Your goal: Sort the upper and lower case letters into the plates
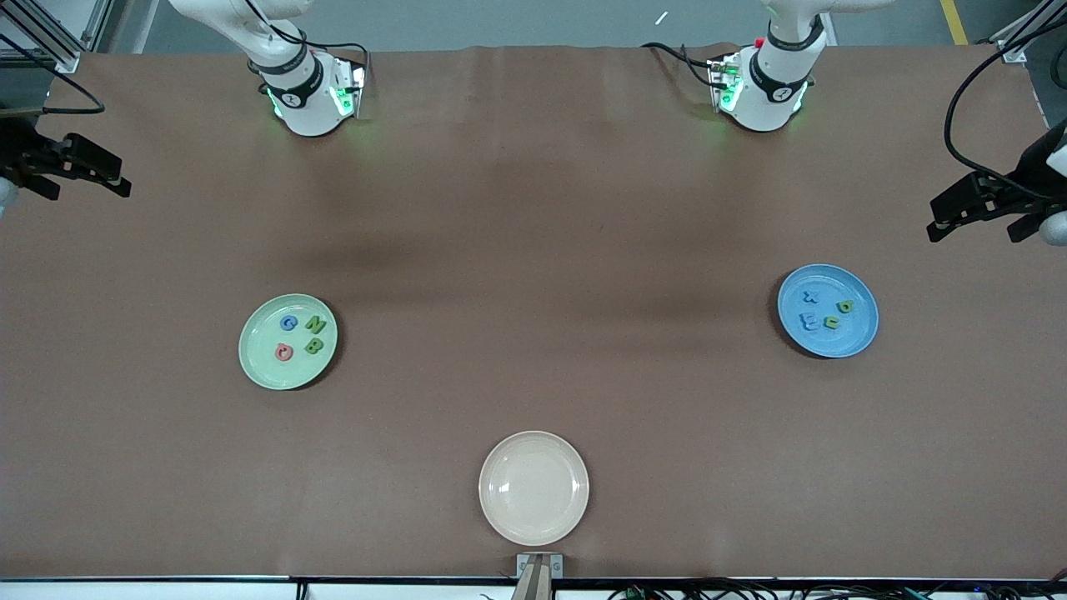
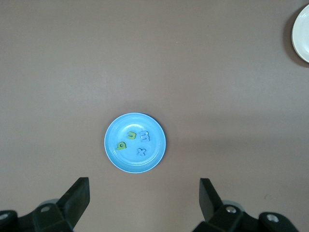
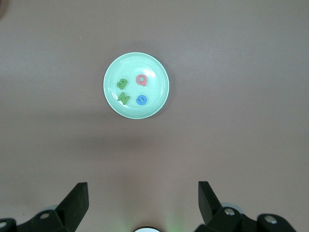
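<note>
A pale green plate (image 1: 267, 367) (image 3: 145, 63) lies toward the right arm's end of the table. It holds a pink Q (image 3: 141, 79), a blue G (image 3: 141, 100), a green N (image 3: 124, 97) and a green B (image 3: 122, 84). A sky blue plate (image 1: 842, 342) (image 2: 130, 162) lies toward the left arm's end, with a blue x (image 2: 141, 152), a pale E (image 2: 145, 136), a green u (image 2: 131, 136) and another green letter (image 2: 121, 144). My left gripper (image 1: 971, 229) (image 2: 144, 193) hangs open and empty high over the table by the blue plate. My right gripper (image 1: 87, 187) (image 3: 143, 195) hangs open and empty by the green plate.
An empty cream-beige plate (image 1: 533, 487) (image 2: 301, 29) sits mid-table, nearest the front camera. Brown cloth (image 1: 533, 292) covers the table. The two arm bases (image 1: 308, 92) (image 1: 763, 87) stand along the edge farthest from the front camera. Cables run at both ends.
</note>
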